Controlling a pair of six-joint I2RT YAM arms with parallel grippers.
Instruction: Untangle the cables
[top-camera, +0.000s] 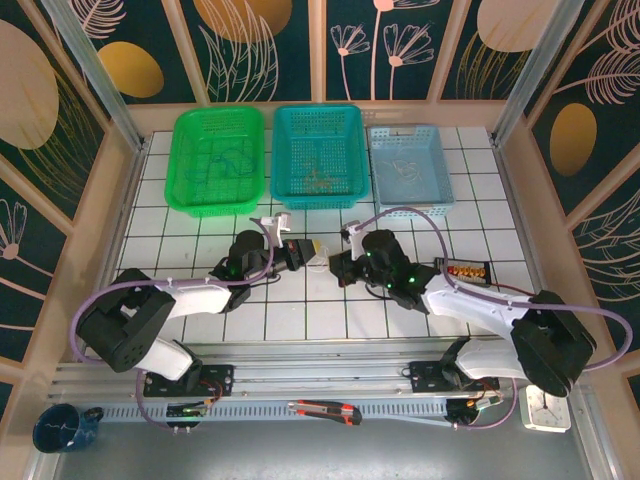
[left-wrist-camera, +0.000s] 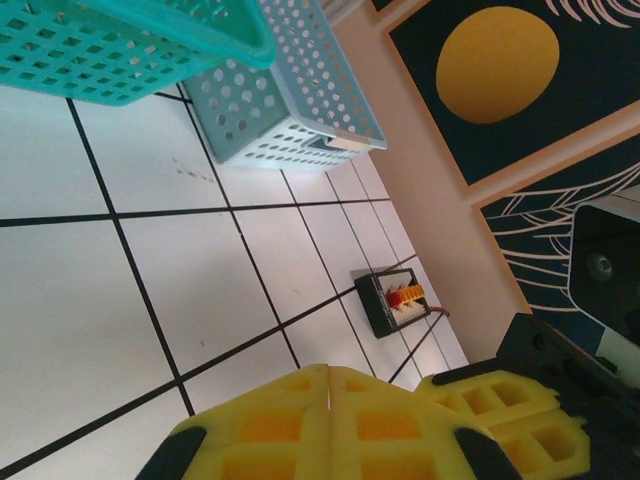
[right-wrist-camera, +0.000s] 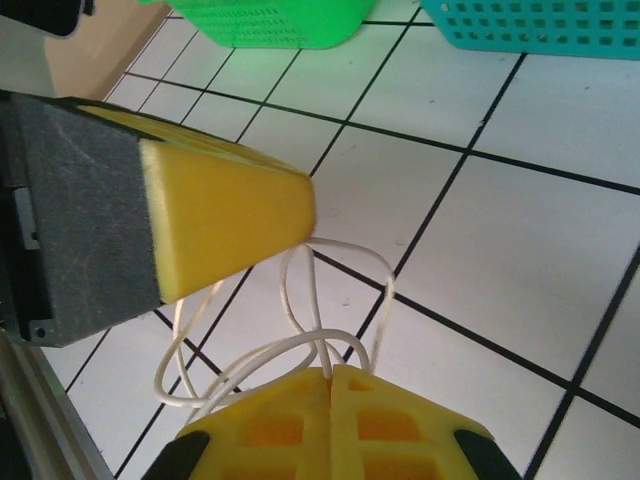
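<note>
Now both grippers meet mid-table; right gripper (right-wrist-camera: 328, 380) has its fingers pressed together, clamped on a thin whitish cable (right-wrist-camera: 286, 295) that rises from its tips; the cable arcs up to the tip of the left gripper (right-wrist-camera: 300, 215), also closed and pinching it; slack loops hang between and below the two, above the tiles (right-wrist-camera: 520, 250); green basket (top-camera: 220, 209), teal basket (top-camera: 318, 202) and blue basket (top-camera: 412, 207) stand side by side at the far side.
</note>
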